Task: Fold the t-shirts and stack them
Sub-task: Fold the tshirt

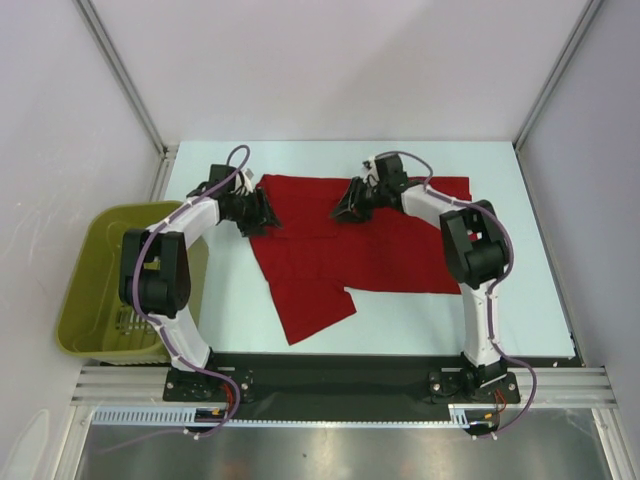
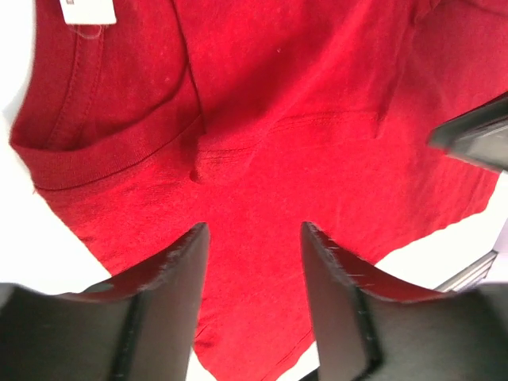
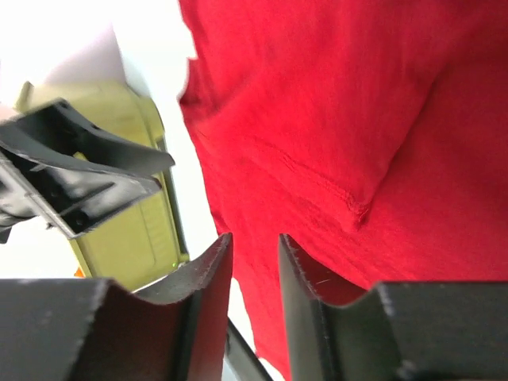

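One red t-shirt (image 1: 360, 250) lies partly folded on the white table (image 1: 520, 250), a flap pointing to the near edge. My left gripper (image 1: 265, 215) is open at the shirt's far left corner. In the left wrist view (image 2: 254, 230) it hovers just over the cloth (image 2: 317, 119), with the collar (image 2: 95, 151) and a white tag (image 2: 87, 9) beyond it. My right gripper (image 1: 347, 210) is over the folded cloth inside the shirt's far edge, left of the middle. In the right wrist view (image 3: 254, 238) its jaws stand a narrow gap apart above a folded hem (image 3: 349, 206), holding nothing.
An olive-green basket (image 1: 100, 270) stands off the table's left edge; it also shows in the right wrist view (image 3: 135, 222). Grey walls and metal frame posts close in the table at the back and sides. The arm bases sit on the near rail.
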Robot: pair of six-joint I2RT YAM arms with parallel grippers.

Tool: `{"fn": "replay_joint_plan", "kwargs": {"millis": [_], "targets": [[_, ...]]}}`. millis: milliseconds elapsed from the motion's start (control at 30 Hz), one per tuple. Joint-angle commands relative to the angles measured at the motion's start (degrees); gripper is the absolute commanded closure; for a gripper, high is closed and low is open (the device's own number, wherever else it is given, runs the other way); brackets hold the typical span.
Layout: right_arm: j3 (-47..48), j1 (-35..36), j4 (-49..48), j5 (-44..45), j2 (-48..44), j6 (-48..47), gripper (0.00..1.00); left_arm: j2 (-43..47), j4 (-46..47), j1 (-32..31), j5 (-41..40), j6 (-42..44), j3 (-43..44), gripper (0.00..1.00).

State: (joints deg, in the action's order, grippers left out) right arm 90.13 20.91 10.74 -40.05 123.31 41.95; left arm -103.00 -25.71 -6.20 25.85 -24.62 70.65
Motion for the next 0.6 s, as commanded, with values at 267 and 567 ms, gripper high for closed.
{"fn": "replay_joint_plan", "kwargs": {"millis": [267, 567], "targets": [[-2.1, 0.0, 0.0, -1.7, 2.6, 1.0, 0.65, -3.5, 7.8, 0.3, 0.2, -4.0, -2.9, 0.45], [-2.9, 0.1, 4.4, -0.7, 3.0, -4.6, 0.63, -7.0, 10.7, 0.3, 1.2, -6.1, -2.2, 0.44]]}}
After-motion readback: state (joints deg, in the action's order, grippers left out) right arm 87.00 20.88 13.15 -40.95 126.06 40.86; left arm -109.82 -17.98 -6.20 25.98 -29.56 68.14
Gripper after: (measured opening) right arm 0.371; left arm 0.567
